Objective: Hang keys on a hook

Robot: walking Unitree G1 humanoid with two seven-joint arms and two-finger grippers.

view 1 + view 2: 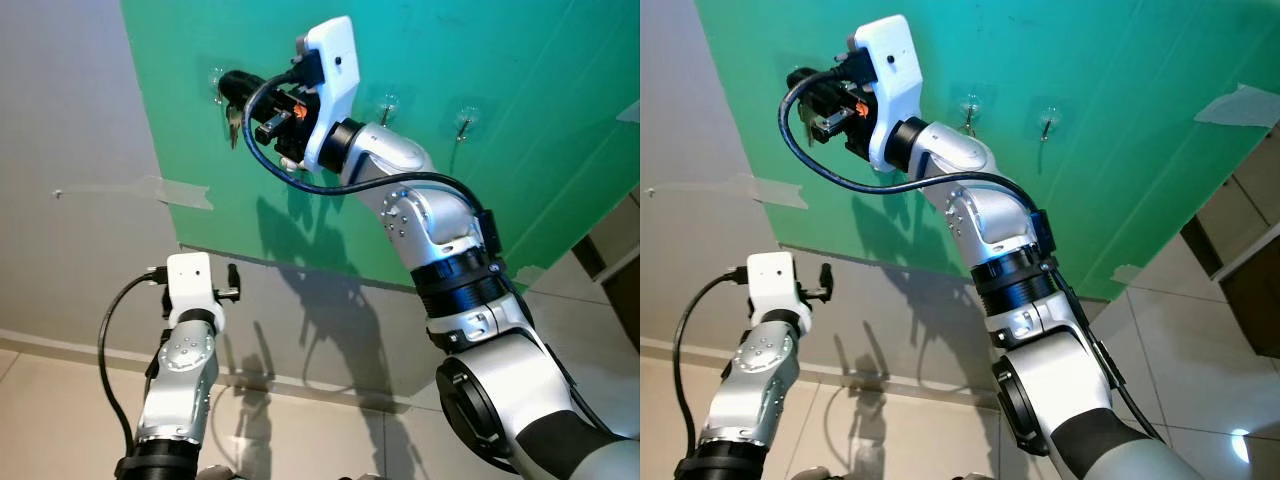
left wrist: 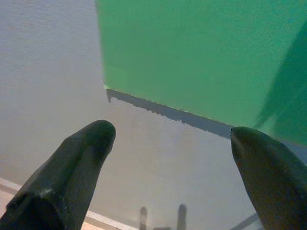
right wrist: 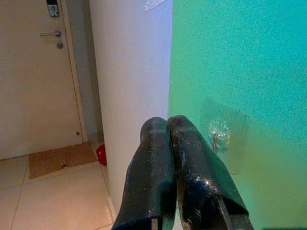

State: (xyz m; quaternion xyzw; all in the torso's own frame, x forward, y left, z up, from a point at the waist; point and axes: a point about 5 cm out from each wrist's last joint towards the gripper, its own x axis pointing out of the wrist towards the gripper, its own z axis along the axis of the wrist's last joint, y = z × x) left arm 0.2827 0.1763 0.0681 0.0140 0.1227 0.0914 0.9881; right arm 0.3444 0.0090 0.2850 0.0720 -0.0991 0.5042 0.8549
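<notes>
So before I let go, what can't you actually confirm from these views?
- Whether the key ring is over the hook: in the head views the right gripper covers that hook; in the right wrist view the shut fingers hide the ring.
- The keys: a small dark piece hangs below the gripper, too small to read.
- The other two hooks: small, shape unclear.
- Left gripper: open, idle, faces the wall.

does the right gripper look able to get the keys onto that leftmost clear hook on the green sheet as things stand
Probably yes. The right gripper is already at the leftmost clear hook on the green sheet, fingers shut, dark keys dangling below; nothing blocks it.
</notes>
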